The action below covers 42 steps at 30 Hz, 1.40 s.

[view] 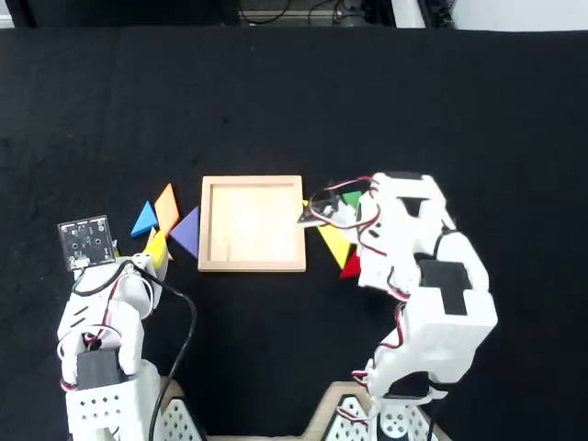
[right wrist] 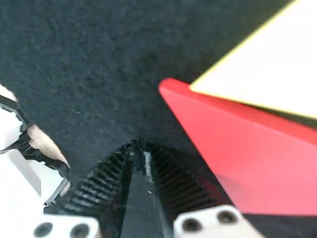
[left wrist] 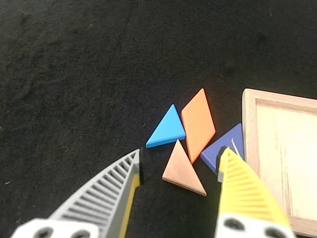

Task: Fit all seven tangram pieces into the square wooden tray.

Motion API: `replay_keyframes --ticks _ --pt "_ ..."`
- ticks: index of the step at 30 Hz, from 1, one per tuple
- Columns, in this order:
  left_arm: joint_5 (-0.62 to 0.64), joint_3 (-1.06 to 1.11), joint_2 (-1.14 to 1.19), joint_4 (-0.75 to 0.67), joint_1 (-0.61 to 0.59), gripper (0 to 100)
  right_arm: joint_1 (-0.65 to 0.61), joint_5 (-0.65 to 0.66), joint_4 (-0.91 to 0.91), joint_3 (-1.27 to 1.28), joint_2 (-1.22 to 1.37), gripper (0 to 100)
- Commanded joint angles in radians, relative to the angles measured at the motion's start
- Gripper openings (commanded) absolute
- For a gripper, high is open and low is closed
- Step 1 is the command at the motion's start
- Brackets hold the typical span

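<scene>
The dark square board (view: 84, 241) on my left arm carried pale marks too small for me to read.

My left gripper (left wrist: 181, 154) had its jaws spread wide, one finger grey (left wrist: 116, 191) and one yellow (left wrist: 242, 191), and it held nothing. In the left wrist view the tan triangle (left wrist: 182, 171) showed between the two tips, but I could not tell whether either tip touched it. The yellow tip crossed in front of the purple triangle (left wrist: 224, 145), which lay just beside the tray (left wrist: 250, 129). The orange piece (left wrist: 198, 124) lay against the purple triangle, and the blue triangle (left wrist: 166, 130) lay on the orange piece's far side. All four rested flat on the black cloth (left wrist: 74, 74).

My right gripper (right wrist: 142, 148) had its black jaws pressed together, tips meeting with nothing between them. It sat low over the cloth, just beside the red piece (right wrist: 237, 153). The yellow piece (right wrist: 267, 74) overlapped the red piece's edge.

From the high view, the tray lay between my arms. The red and yellow pieces lay by its right side, with the green piece (view: 351, 197) partly hidden under my right arm. Every piece I could see lay outside the tray.
</scene>
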Motion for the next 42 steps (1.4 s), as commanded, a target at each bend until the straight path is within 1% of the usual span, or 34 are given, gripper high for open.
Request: replay_keyframes --ticks 1,5,8,17,20,24,29,33,36,39,42 --pt "-0.005 0.018 0.002 -0.018 -0.005 26 0.054 0.012 0.002 -0.087 -0.002 1.1" --pt "-0.005 0.018 0.002 -0.018 -0.005 26 0.104 0.009 0.003 -0.140 -0.005 1.1" --pt "-0.005 0.018 0.002 -0.018 -0.005 26 0.120 0.009 0.015 -0.153 -0.005 1.1" --pt "-0.005 0.018 0.002 -0.018 -0.005 26 0.117 0.006 0.170 -0.249 -0.018 1.1" --pt "-0.005 0.018 0.002 -0.018 -0.005 26 0.114 0.006 0.235 -0.252 -0.082 1.1" --pt "-0.005 0.018 0.000 -0.018 -0.005 26 0.097 -0.038 0.284 -0.194 -0.274 1.1" --pt "-0.005 0.018 0.000 -0.018 -0.005 26 0.049 -0.037 0.256 0.005 -0.598 1.1" --pt "-0.005 0.018 0.002 -0.017 -0.005 26 -0.009 -0.040 0.117 0.223 -0.771 1.1" --pt "-0.005 0.018 0.002 -0.014 -0.005 26 -0.044 -0.041 0.074 0.318 -0.783 1.1" --pt "-0.005 0.018 0.002 -0.012 -0.005 26 -0.046 -0.041 0.066 0.326 -0.734 1.1" --pt "-0.005 0.018 0.002 -0.012 -0.005 26 -0.046 -0.041 0.020 0.326 -0.644 1.1"
